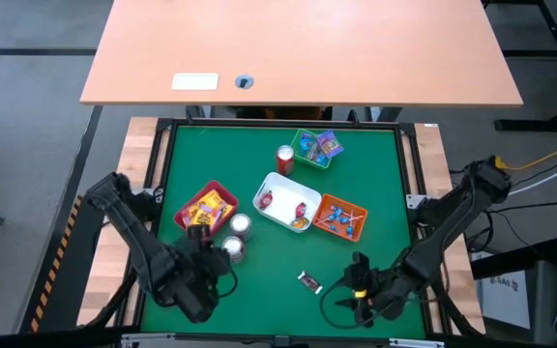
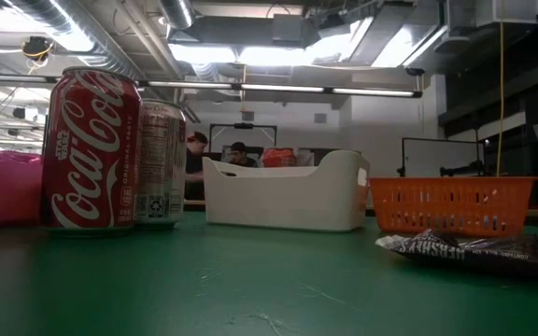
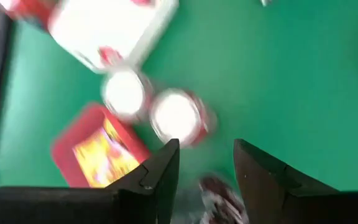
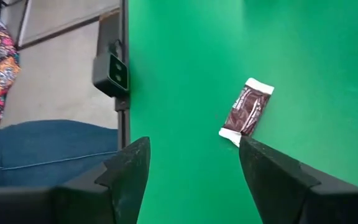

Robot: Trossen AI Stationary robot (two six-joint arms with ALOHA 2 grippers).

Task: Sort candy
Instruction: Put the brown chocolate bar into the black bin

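On the green table point(image 1: 278, 242), the four trays sat around the centre: the white tray point(image 1: 283, 200) in the middle, the orange basket point(image 1: 340, 217) at its four o'clock, the green tray point(image 1: 315, 147) at its one o'clock, and the red tray point(image 1: 206, 207) at its nine o'clock, with the yellow packets point(image 1: 211, 209) inside. Three cans stood near: two point(image 1: 236, 237) at the white tray's seven o'clock, one point(image 1: 284, 159) at its twelve.

The one loose sweet, a dark bar point(image 4: 246, 112), lay flat at the white tray's six o'clock, well apart from it. It looked light, thin and crinkly, its wrapper probably slippery; a pinch across its short width near the middle seemed safest.

The right gripper point(image 4: 194, 165) hung near the bar, wide apart and empty. The left gripper point(image 3: 207, 168) hovered beside the two cans, parted, a small dark-red wrapped piece point(image 3: 219, 196) blurred between the tips; whether it was gripped I cannot tell.
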